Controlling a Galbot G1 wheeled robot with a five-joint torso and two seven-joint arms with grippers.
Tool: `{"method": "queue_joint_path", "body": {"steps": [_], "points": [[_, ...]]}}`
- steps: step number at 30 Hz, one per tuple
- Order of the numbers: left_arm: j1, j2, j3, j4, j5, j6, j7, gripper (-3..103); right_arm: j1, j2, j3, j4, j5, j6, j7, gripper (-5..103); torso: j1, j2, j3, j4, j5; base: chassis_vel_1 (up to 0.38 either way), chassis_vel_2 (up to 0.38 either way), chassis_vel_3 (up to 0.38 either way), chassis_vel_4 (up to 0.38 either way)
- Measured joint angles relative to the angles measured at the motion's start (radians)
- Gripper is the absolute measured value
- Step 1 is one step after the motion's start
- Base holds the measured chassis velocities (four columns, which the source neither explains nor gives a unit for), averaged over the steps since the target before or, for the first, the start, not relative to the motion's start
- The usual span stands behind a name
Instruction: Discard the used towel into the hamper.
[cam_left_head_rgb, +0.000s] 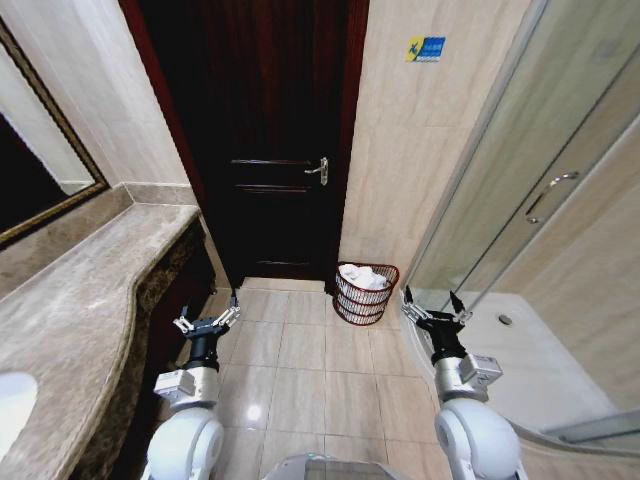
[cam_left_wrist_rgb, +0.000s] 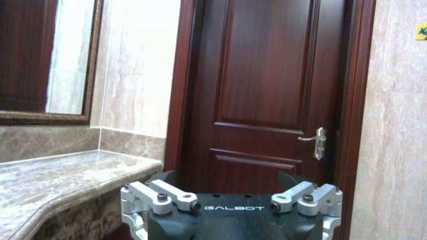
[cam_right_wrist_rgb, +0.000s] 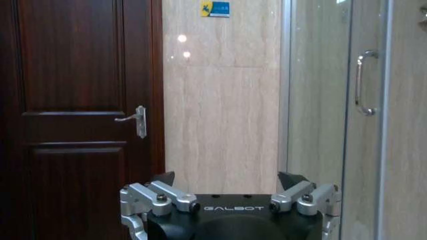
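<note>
The hamper (cam_left_head_rgb: 362, 305), a small round reddish-brown open-weave basket, stands on the tiled floor against the wall, right of the door. A white towel (cam_left_head_rgb: 364, 277) lies bunched inside it, reaching up to the rim. My left gripper (cam_left_head_rgb: 208, 318) hangs open and empty over the floor, left of the hamper and beside the counter. My right gripper (cam_left_head_rgb: 433, 308) is open and empty too, just right of the hamper near the shower glass. In the left wrist view the left gripper (cam_left_wrist_rgb: 227, 177) faces the door. In the right wrist view the right gripper (cam_right_wrist_rgb: 227, 176) faces the wall and shower door.
A dark wooden door (cam_left_head_rgb: 270, 140) with a metal handle (cam_left_head_rgb: 319, 170) is shut straight ahead. A marble counter (cam_left_head_rgb: 90, 280) with a mirror (cam_left_head_rgb: 35, 170) runs along the left. A glass shower enclosure (cam_left_head_rgb: 540, 200) stands on the right. Beige floor tiles (cam_left_head_rgb: 310, 370) lie between my arms.
</note>
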Motion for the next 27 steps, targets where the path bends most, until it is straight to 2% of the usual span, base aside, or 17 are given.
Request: {"method": "queue_joint_path", "body": {"steps": [27], "points": [[0.000, 0.000, 0.000, 0.000, 0.000, 0.000, 0.000, 100, 0.000, 0.000, 0.000, 0.000, 0.000, 0.000, 0.000, 100, 0.000, 0.000, 0.000, -0.0001, 0.0002, 0.112, -0.120, -0.117, 0.119]]}}
